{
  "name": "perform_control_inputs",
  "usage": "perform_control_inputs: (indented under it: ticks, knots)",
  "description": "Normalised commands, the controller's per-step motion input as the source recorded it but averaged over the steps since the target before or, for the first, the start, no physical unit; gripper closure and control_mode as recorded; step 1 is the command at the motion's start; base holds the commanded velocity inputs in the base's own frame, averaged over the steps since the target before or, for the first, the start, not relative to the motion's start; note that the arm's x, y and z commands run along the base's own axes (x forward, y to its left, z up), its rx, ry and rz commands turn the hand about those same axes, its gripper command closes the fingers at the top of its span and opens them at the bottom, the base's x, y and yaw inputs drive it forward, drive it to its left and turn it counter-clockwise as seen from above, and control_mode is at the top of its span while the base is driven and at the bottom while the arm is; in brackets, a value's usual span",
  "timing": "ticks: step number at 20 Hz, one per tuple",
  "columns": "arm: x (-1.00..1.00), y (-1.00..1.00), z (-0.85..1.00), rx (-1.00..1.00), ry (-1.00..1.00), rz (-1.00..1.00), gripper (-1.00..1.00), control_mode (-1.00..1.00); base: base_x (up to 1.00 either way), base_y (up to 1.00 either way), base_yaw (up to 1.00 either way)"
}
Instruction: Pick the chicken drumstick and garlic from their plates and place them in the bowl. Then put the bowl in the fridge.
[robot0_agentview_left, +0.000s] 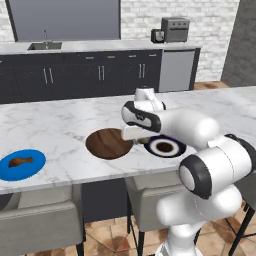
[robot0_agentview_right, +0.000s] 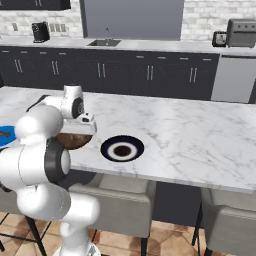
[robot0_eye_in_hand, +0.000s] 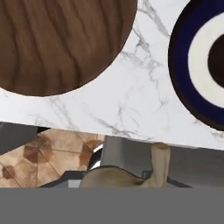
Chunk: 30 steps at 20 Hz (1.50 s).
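Garlic (robot0_eye_in_hand: 114, 179) looks to be up off its plate: in the hand view a pale bulb with a stubby stem sits right at the gripper (robot0_agentview_left: 141, 139), so I'd say the gripper is clamped on it, jaws partway in. The dark plate (robot0_agentview_left: 176, 150) with the pale ring is bare.

Right now the hand hangs over the strip of marble worktop (robot0_agentview_left: 60, 125) between the wooden bowl (robot0_agentview_left: 107, 144) and that dark plate, close to the near edge. So the job is the drop. If it were me I'd slide left until the bulb is over the middle of the bowl, not its rim, then come down low before letting go. It's round, so a high drop could bounce it out or roll it off the near edge.

Chicken drumstick (robot0_agentview_left: 20, 161) is on the blue plate (robot0_agentview_left: 38, 159), far left, well apart from the bowl.
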Motion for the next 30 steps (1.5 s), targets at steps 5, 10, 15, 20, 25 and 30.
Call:
perform_control_inputs:
  ticks: [5,10,15,20,25,30]
  knots:
    - [0.07,0.63,-0.03,0.0,-0.05,0.01,1.0,-1.0,0.0,0.0,0.0]
    - [0.26,0.45,-0.19,0.03,-0.05,0.0,1.0,-1.0,0.0,0.0,0.0]
    - [0.34,0.3,-0.27,0.05,-0.11,0.0,1.0,-1.0,0.0,0.0,0.0]
    - [0.39,0.26,-0.26,0.05,-0.15,-0.02,1.0,-1.0,0.0,0.0,0.0]
    - [0.42,0.15,-0.22,0.01,-0.08,-0.01,1.0,-1.0,0.0,0.0,0.0]
    - [0.31,0.02,-0.15,0.0,0.02,0.0,1.0,-1.0,0.0,0.0,0.0]
